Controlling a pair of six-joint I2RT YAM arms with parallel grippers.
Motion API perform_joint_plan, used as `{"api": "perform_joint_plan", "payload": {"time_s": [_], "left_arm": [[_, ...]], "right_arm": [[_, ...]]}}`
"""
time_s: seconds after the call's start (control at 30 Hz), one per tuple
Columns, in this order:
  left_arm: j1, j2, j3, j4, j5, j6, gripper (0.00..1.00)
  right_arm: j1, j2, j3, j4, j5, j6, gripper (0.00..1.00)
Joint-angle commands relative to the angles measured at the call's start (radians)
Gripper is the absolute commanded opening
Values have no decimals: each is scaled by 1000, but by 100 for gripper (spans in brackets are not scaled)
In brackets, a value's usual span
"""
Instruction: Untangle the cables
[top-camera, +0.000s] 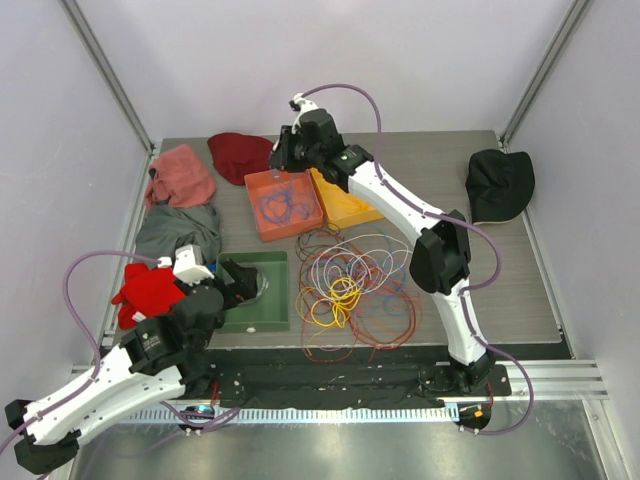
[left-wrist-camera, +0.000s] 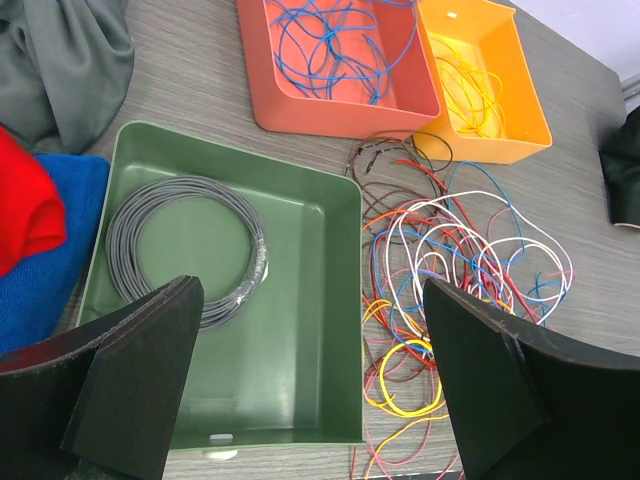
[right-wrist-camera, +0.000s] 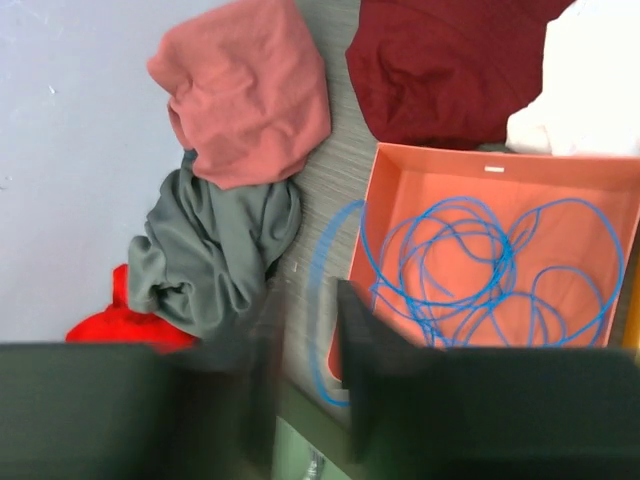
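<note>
the tangled cables (top-camera: 345, 280) lie in a loose heap of red, white, yellow, blue and brown loops on the grey worktop (top-camera: 500, 270), centre of the top view, just right of the green tray (left-wrist-camera: 300, 330). that tray holds a grey wire coil (left-wrist-camera: 185, 250). blue cables (right-wrist-camera: 470, 260) sit in the orange tray (right-wrist-camera: 400, 170), and yellow cables (left-wrist-camera: 465, 85) in the yellow tray (left-wrist-camera: 520, 100) beside it. the left gripper (left-wrist-camera: 315, 380) hovers over the green tray, jaws spread wide, gripping nothing. the right gripper (right-wrist-camera: 310, 390) hangs at the orange tray's left wall, jaws blurred and parted a little. one blue loop (right-wrist-camera: 320, 290) spills over that wall by the gap, and contact is unclear.
</note>
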Motion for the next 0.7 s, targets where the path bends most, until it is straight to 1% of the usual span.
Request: {"api": "perform_joint_plan", "payload": {"time_s": [0.0,0.03,0.1,0.13,0.17,0.23,0.27,0.33,0.37,0.43,0.47,0.5,0.53,0.57,0.6,0.63,0.67], "left_arm": [[0,12,13,24,-33,13,97],[0,21,13,27,-30,13,97],[0,32,10,43,-19,13,97],[0,35,12,49,-16,14,97],[0,50,13,55,-9,16,97],[0,62,16,76,1,22,97],[0,73,16,79,7,25,97],[0,84,22,96,16,28,97],[0,96,22,102,25,28,97],[0,105,16,128,36,28,97],[0,113,12,141,43,28,97],[0,128,8,153,62,28,97],[0,139,2,180,73,28,97],[0,151,1,196,80,28,97],[0,182,-1,208,102,28,97],[0,199,-1,242,116,28,96],[0,217,-1,257,125,29,97]], "right_arm": [[12,-13,2,-32,23,-23,48],[17,-23,1,-66,64,-34,58],[35,-46,-14,-89,118,-78,66],[41,-77,-25,-102,159,-92,75],[44,-100,-52,-105,208,-103,77],[44,-144,-92,-111,256,-106,78],[44,-211,-153,-109,315,-109,78],[44,-296,-249,-88,385,-109,79],[43,-386,-378,-67,443,-107,79],[40,-489,-524,-13,492,-104,79],[37,-532,-659,1,512,-100,79],[35,-628,-724,10,549,-86,78],[31,-670,-785,22,561,-81,77],[28,-718,-906,29,580,-78,76],[25,-797,-962,35,606,-64,74],[18,-838,-1016,38,615,-58,72],[14,-871,-1109,38,620,-51,71]]}}
